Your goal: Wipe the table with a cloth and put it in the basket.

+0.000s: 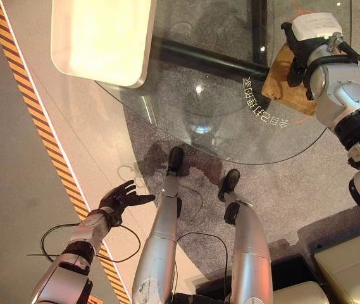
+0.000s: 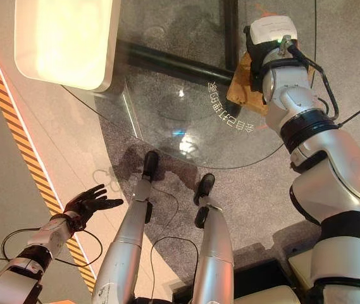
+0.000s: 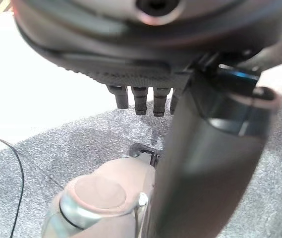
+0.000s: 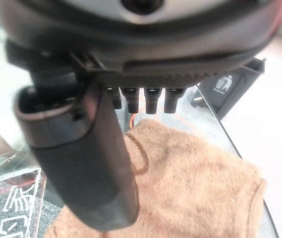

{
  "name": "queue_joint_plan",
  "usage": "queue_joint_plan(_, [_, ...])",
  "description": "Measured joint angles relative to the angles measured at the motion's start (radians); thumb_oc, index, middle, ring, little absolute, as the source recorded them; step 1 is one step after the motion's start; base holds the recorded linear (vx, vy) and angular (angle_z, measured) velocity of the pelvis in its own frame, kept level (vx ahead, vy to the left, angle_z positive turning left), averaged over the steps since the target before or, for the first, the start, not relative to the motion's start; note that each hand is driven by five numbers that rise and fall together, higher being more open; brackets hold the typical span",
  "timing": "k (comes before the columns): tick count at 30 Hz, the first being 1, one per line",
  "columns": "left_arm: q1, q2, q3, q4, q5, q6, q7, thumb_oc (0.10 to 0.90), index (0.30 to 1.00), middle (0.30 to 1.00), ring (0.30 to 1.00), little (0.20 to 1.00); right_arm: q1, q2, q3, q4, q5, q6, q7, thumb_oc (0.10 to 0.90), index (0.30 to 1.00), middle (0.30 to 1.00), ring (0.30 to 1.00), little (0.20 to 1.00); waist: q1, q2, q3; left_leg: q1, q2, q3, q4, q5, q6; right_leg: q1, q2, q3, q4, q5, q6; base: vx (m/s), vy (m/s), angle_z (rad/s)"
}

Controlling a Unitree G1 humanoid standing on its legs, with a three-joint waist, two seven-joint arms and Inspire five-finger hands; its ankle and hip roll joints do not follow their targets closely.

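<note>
A tan cloth (image 1: 276,81) lies on the right part of the round glass table (image 1: 217,126), near its edge. My right hand (image 1: 297,54) rests over the cloth with straight fingers; in the right wrist view its thumb (image 4: 81,148) reaches out above the cloth (image 4: 195,188) without pinching it. My left hand (image 1: 119,199) hangs low on the left, open, beside the striped floor tape and away from the table. A dark bin-like container (image 4: 228,85) stands on the floor past the table's edge.
A white slab with rounded corners (image 1: 100,38) overlaps the table's far left. A black bar (image 1: 211,60) runs under the glass. Orange-and-black tape (image 1: 47,145) crosses the floor on the left. Beige boxes (image 1: 350,266) stand at the lower right.
</note>
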Motion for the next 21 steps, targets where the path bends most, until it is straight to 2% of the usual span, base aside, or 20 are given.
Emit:
queue_joint_plan(12, [0.002,0.000,-0.002,-0.001,0.000,0.001,-0.017,0.800,0.900,0.900,0.900,0.900,-0.005,-0.013,0.015,0.003,-0.007,0.018,0.026,0.800,0.900,0.900,0.900,0.900,0.000,0.001,0.001,-0.006,0.000,-0.007,-0.001,0.001,-0.001,-0.006,0.000,-0.002,0.005,-0.006,-0.004,0.00,-0.005,0.01])
queue_joint_plan(21, [0.002,0.000,-0.010,-0.001,0.000,0.000,-0.018,0.800,0.900,0.900,0.900,0.900,-0.005,-0.019,-0.013,0.035,0.086,0.038,0.010,0.800,0.900,0.900,0.900,0.900,0.000,0.001,0.001,-0.018,0.000,-0.007,0.000,0.001,-0.001,-0.020,-0.001,-0.001,0.007,-0.007,-0.004,0.00,0.000,0.00])
